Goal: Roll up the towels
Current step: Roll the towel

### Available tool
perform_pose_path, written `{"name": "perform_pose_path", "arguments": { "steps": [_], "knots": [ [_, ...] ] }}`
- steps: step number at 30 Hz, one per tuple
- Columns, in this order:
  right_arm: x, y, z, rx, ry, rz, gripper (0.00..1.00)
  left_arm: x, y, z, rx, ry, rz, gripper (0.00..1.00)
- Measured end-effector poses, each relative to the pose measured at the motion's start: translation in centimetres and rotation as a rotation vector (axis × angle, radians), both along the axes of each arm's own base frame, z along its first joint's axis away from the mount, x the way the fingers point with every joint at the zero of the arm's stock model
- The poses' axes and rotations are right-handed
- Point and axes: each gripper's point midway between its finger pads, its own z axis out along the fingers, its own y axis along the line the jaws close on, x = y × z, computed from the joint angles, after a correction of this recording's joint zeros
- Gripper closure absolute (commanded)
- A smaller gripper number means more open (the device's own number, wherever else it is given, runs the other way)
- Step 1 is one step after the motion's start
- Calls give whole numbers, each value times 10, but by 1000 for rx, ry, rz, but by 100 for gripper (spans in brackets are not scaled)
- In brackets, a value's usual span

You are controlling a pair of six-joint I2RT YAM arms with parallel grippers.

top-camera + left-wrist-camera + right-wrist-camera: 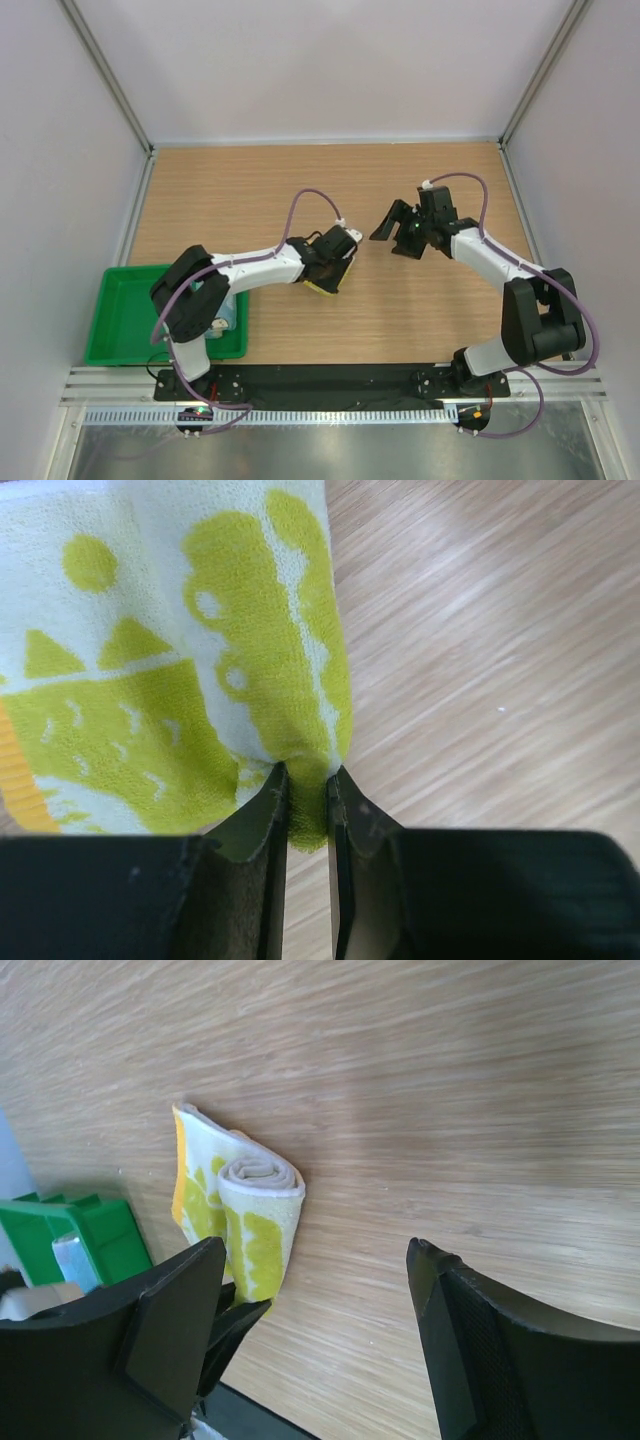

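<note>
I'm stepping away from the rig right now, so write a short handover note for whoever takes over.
Left gripper: fingers shut on an edge of the yellow towel.
Right gripper: open, empty, beside that towel.
Yellow towel: only partly rolled, lying on the table.
Blue towel: in the green tray, mostly hidden under the left arm; cannot tell if it is rolled.
Left to do: finish rolling the yellow towel, then check the blue towel and roll it if needed.

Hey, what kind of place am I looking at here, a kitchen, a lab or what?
Probably a robotics lab test cell: a wooden table boxed in by white panels on aluminium posts, with two robot arms bolted at its near edge.
</note>
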Motion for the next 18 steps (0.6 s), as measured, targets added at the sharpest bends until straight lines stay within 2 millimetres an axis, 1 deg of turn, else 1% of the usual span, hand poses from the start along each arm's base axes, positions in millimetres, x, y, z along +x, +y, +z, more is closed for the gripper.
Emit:
{"name": "perform_pose_path", "arguments": {
  "steps": [3, 6, 15, 18],
  "knots": [
    [-9, 8, -10, 55, 11, 27, 20, -2, -1, 6, -122, 85, 33, 100],
    [-17, 13, -14, 94, 13, 48, 20, -3, 0, 11, -247, 176, 68, 100],
    [-17, 24, -8, 154, -19, 83, 20, -4, -6, 22, -429, 329, 103, 100],
    [-17, 28, -5, 167, -25, 97, 20, -1, -3, 24, -476, 376, 148, 100]
  ]
}}
